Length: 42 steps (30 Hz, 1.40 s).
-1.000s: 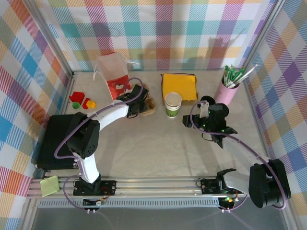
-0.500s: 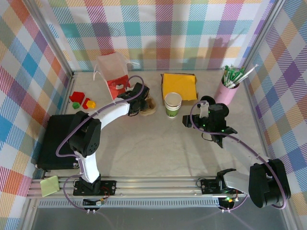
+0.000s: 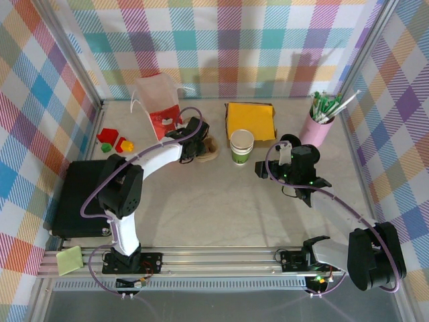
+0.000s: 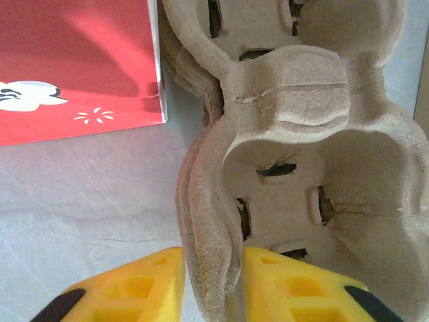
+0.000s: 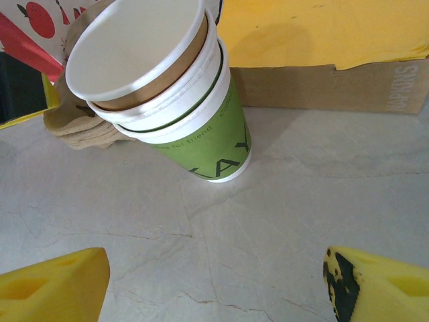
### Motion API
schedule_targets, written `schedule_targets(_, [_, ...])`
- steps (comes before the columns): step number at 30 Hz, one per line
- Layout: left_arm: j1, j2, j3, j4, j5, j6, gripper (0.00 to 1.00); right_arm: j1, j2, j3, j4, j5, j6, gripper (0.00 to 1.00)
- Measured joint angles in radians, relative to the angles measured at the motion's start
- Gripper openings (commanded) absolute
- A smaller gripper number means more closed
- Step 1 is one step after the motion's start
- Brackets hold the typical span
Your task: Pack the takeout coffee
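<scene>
A nested stack of green-banded paper cups (image 3: 241,146) (image 5: 167,100) stands mid-table. My left gripper (image 3: 196,137) (image 4: 213,285) is closing on the near rim of a stack of brown pulp cup carriers (image 3: 209,149) (image 4: 301,168). One yellow finger sits on each side of the rim. My right gripper (image 3: 263,169) (image 5: 214,282) is open, low over bare table, to the right of the cup stack and apart from it.
A red-and-white paper bag (image 3: 157,100) (image 4: 74,67) stands just left of the carriers. A cardboard box of yellow napkins (image 3: 250,121) (image 5: 322,40) sits behind the cups. A pink holder with green sticks (image 3: 320,121) is far right, a black tray (image 3: 77,194) left, small toy blocks (image 3: 114,141) beside it.
My left gripper has edged slightly toward the back, still on the carriers. The right arm has not moved.
</scene>
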Motion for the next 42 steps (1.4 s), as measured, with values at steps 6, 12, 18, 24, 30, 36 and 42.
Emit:
schedule_targets(6, [0.000,0.004,0.000,0.000,0.000,0.000,0.17,0.000,0.000,0.000,0.000,0.000,-0.007,0.84])
schedule_targets(12, [0.000,0.004,0.005,0.001,0.000,0.000,0.08,0.000,0.000,0.000,-0.002,0.000,-0.014,0.83])
schedule_targets(18, [0.000,0.003,0.023,0.012,0.015,0.003,0.00,0.000,0.000,0.000,-0.005,0.000,-0.014,0.83])
schedule_targets(24, [0.000,-0.013,0.024,0.032,0.048,0.003,0.00,0.000,-0.039,0.000,-0.017,0.000,-0.014,0.84])
schedule_targets(30, [0.000,-0.050,0.043,0.052,0.090,0.005,0.00,0.000,-0.117,0.050,-0.105,0.001,-0.014,0.84])
schedule_targets(36, [0.001,-0.092,0.075,0.054,0.123,0.024,0.00,0.000,-0.241,0.145,-0.212,-0.002,-0.014,0.89])
schedule_targets(42, [0.001,-0.127,0.131,0.037,0.169,0.063,0.00,0.000,-0.283,0.264,-0.343,-0.097,-0.018,0.96])
